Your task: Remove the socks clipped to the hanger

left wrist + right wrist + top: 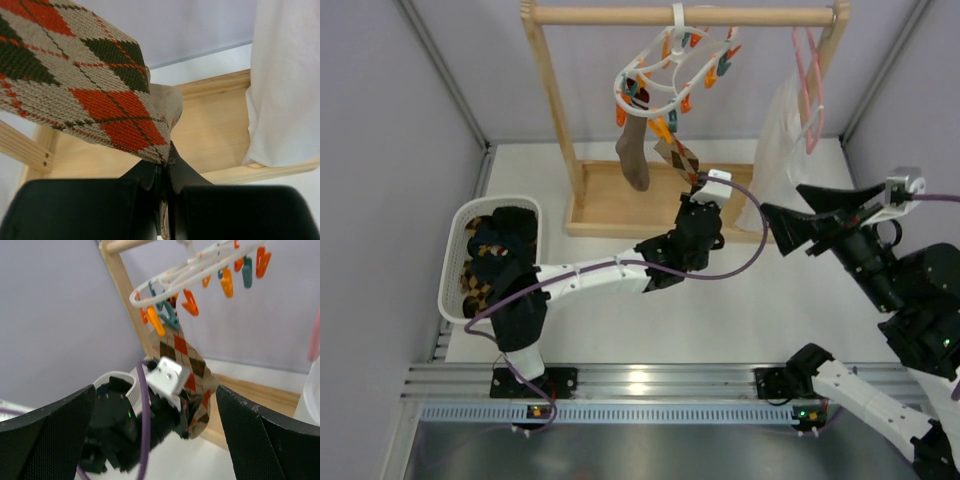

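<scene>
Argyle sock (678, 152), brown, orange and cream: we log it hanging below the white ring hanger (665, 80) on the wooden rack (620, 205) at the bench's far edge. Its lower end is pinched in the left gripper (166, 160), jaws closed tight on the knit. Plain brown sock (634, 160): clipped just beside it. Right gripper (782, 203): near the right edge, spread wide, holding nothing. White basket (455, 250): left edge, further socks (500, 250) inside.
</scene>
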